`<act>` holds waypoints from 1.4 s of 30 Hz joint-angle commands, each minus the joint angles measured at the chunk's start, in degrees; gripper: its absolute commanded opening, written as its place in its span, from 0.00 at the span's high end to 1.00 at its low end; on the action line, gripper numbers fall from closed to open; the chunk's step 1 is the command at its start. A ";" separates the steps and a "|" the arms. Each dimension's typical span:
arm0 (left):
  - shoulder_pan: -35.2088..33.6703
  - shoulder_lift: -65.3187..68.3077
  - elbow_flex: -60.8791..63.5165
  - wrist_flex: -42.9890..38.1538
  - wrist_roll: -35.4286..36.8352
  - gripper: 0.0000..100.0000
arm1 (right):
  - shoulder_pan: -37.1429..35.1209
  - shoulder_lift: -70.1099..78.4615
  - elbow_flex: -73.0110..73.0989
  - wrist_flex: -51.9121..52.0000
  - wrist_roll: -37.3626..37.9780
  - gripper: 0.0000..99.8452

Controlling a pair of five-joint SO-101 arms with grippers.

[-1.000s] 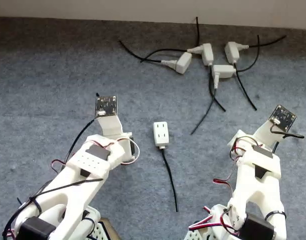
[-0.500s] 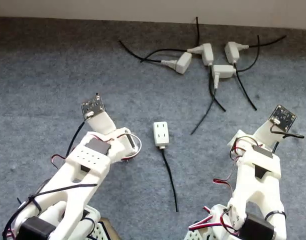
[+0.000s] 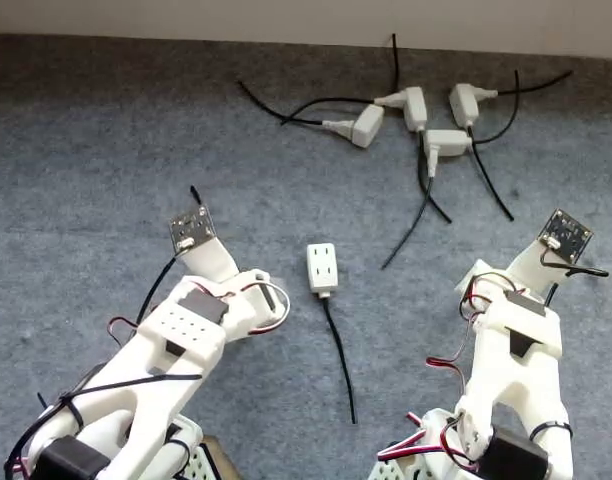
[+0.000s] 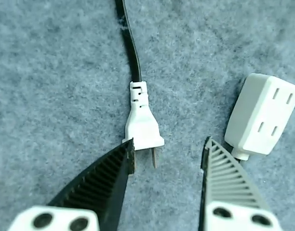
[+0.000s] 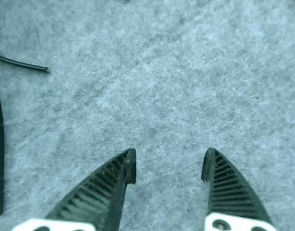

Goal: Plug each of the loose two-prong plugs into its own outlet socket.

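The left gripper point(image 4: 168, 144) is hanging wide apart, the plug point(image 4: 142, 130) just ahead of it. It should be squeezing the white body, not the prongs.

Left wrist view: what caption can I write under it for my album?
Open left hand above a white two-prong plug on the grey carpet, with a white outlet block beside it.

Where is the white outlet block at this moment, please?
In the high view the outlet block lies mid-table between the two arms; the left wrist view shows it beside the open left gripper, near a loose plug.
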 commanded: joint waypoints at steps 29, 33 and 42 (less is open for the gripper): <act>-9.80 -0.31 6.64 -11.08 -14.59 0.93 | -0.48 -0.13 -0.13 -1.01 0.70 0.77; -9.80 -0.22 6.99 -12.31 -14.68 0.97 | -0.48 -0.13 -0.13 -1.01 0.70 0.77; -6.64 -0.66 4.00 -19.34 -14.42 0.99 | -0.48 -0.13 -0.13 -1.01 0.70 0.77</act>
